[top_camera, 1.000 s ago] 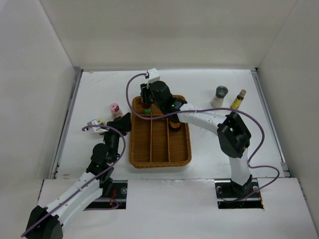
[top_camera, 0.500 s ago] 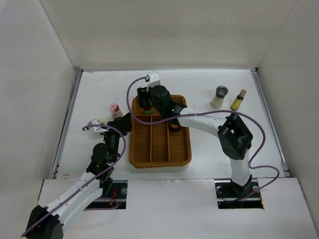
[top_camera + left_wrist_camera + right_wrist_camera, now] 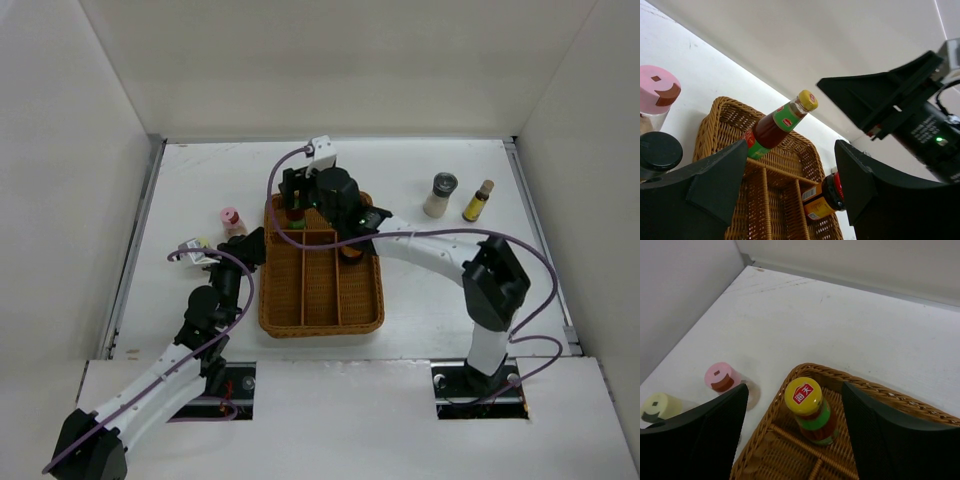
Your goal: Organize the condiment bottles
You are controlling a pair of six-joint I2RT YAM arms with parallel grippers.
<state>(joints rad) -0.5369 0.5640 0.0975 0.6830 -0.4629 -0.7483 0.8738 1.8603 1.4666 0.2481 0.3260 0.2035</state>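
Observation:
A yellow-capped red sauce bottle (image 3: pixel 805 405) stands upright in the far-left compartment of the wicker tray (image 3: pixel 320 300). It also shows in the top view (image 3: pixel 296 214) and the left wrist view (image 3: pixel 774 126). My right gripper (image 3: pixel 296 194) (image 3: pixel 794 395) hangs open above it, its fingers apart from the bottle. A red-lidded jar (image 3: pixel 352 251) (image 3: pixel 824 198) stands in the tray's right compartment. My left gripper (image 3: pixel 250 243) (image 3: pixel 791 150) is open and empty beside the tray's left rim. A pink-capped jar (image 3: pixel 231 219) (image 3: pixel 720 377) and a pale-yellow-capped one (image 3: pixel 201 245) (image 3: pixel 659 406) stand left of the tray.
A grey-capped jar (image 3: pixel 441 193) and a tan-capped yellow bottle (image 3: pixel 479 200) stand on the table at the far right. A dark round top (image 3: pixel 658 151) sits close to my left finger. White walls enclose the table on three sides.
My right gripper has risen off the yellow-capped bottle and its wrist has shifted a little right. The bottle stays standing in the tray. The left arm has not moved.

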